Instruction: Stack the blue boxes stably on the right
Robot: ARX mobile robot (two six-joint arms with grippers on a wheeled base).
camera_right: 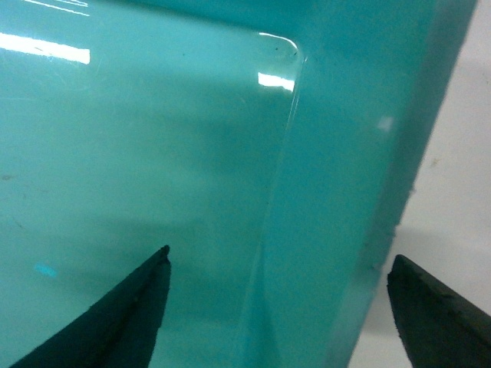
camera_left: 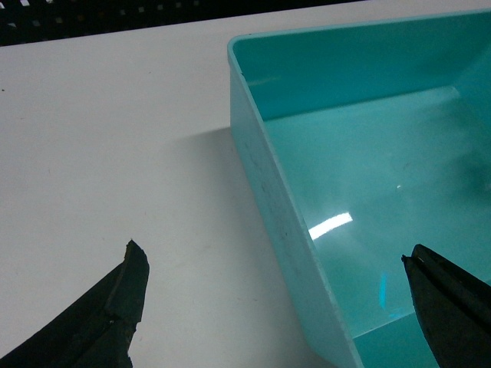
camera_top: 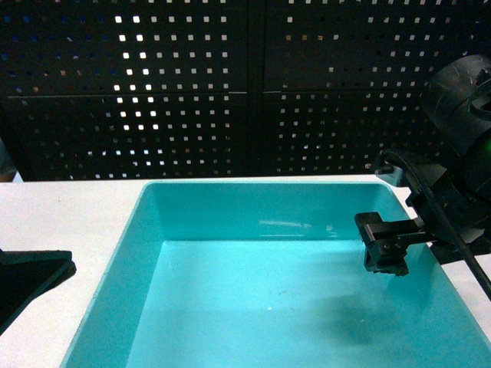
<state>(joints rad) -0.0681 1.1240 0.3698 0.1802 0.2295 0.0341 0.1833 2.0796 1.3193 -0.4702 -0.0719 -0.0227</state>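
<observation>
tub (camera_top: 230, 222) near edge cut off | left claw (camera_left: 276, 307) spread left of tub, clear of its wall | right claw (camera_right: 280, 307) spread astride right wall

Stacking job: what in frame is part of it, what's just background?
Job:
- turquoise tub
- left gripper, open, held up to the left of the tub
- right gripper, open, straddling its right wall

Background:
- white table
- black perforated panel

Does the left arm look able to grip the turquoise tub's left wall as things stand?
Not yet. The left gripper is open with both of its fingers outside the turquoise tub, to the left of its left wall; nothing blocks it.
</observation>
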